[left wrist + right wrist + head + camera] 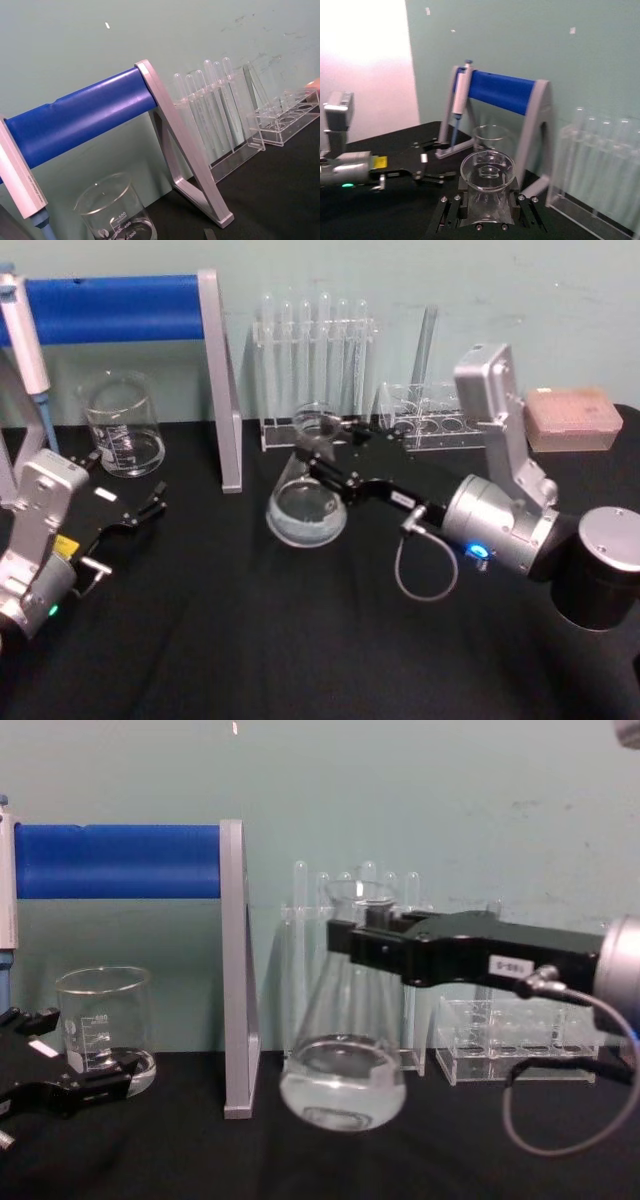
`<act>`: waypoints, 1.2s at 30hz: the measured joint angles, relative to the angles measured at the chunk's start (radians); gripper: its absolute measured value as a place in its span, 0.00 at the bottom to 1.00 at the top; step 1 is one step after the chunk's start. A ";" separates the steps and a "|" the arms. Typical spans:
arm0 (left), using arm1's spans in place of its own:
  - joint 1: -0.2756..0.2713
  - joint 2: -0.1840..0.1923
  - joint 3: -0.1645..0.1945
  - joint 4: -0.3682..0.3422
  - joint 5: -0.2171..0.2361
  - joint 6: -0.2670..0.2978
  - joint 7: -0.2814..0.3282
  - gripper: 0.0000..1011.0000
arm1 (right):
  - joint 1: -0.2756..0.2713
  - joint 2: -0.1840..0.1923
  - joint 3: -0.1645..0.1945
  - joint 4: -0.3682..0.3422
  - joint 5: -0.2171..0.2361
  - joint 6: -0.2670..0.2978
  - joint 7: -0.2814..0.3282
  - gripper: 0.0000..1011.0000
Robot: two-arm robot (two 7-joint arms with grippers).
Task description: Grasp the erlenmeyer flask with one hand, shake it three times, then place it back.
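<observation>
The right gripper (pixel 368 940) clamps its jaws on the erlenmeyer flask (pixel 343 1090) at the neck, base tilted below them over the black tabletop (pixel 180 1160). The left gripper (pixel 152 502) rests, jaws apart, and a green wall (pixel 450 810) stands behind.

Erlenmeyer flask (pixel 487 184) in right tool (pixel 488 202)

On the black table (pixel 250 640), a glass beaker (pixel 123 427) stands far left under a grey stand (pixel 222 390) with a blue bar, and a pipette (pixel 25 340) hangs at the stand's left end. Along the far wall to the right stand a test-tube rack (pixel 315 350), a lower clear rack (pixel 430 418) and a pinkish box (pixel 573 420).
</observation>
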State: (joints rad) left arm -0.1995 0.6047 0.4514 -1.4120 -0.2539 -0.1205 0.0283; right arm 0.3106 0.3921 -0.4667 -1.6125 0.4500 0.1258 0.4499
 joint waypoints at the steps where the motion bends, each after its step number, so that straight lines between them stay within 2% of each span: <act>1: 0.000 0.000 0.000 0.000 0.000 0.000 0.000 0.99 | -0.004 0.003 0.005 -0.004 0.001 0.000 -0.008 0.44; 9: 0.000 0.000 0.000 0.000 0.000 0.000 0.000 0.99 | -0.086 0.049 0.094 -0.068 0.003 0.002 -0.108 0.44; 13: 0.000 0.000 0.000 0.000 0.000 0.000 0.000 0.99 | -0.158 0.072 0.168 -0.120 0.001 0.007 -0.177 0.44; 14: 0.000 0.000 0.000 0.000 0.000 0.000 0.000 0.99 | -0.186 0.079 0.196 -0.137 -0.001 0.009 -0.200 0.44; 15: 0.000 0.000 0.000 0.000 0.000 0.000 0.000 0.99 | -0.186 0.079 0.196 -0.137 -0.001 0.009 -0.200 0.44; 19: 0.000 0.000 0.000 0.000 0.000 0.000 0.000 0.99 | -0.256 0.089 0.266 -0.180 -0.008 0.012 -0.253 0.44; 23: 0.000 0.000 0.000 0.000 0.000 0.000 0.000 0.99 | -0.302 0.088 0.316 -0.209 -0.015 0.011 -0.288 0.44; 28: 0.000 0.000 0.000 0.000 0.000 0.000 0.000 0.99 | -0.317 0.080 0.333 -0.221 -0.023 0.011 -0.292 0.44; 31: 0.000 0.000 0.000 0.000 0.000 0.000 0.000 0.99 | -0.315 0.075 0.331 -0.221 -0.027 0.012 -0.282 0.44; 36: 0.000 0.000 0.000 0.000 0.000 0.000 0.000 0.99 | -0.280 0.060 0.296 -0.202 -0.037 0.016 -0.233 0.44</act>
State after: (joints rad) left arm -0.1995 0.6047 0.4514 -1.4120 -0.2539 -0.1206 0.0282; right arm 0.0311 0.4526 -0.1704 -1.8146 0.4129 0.1422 0.2165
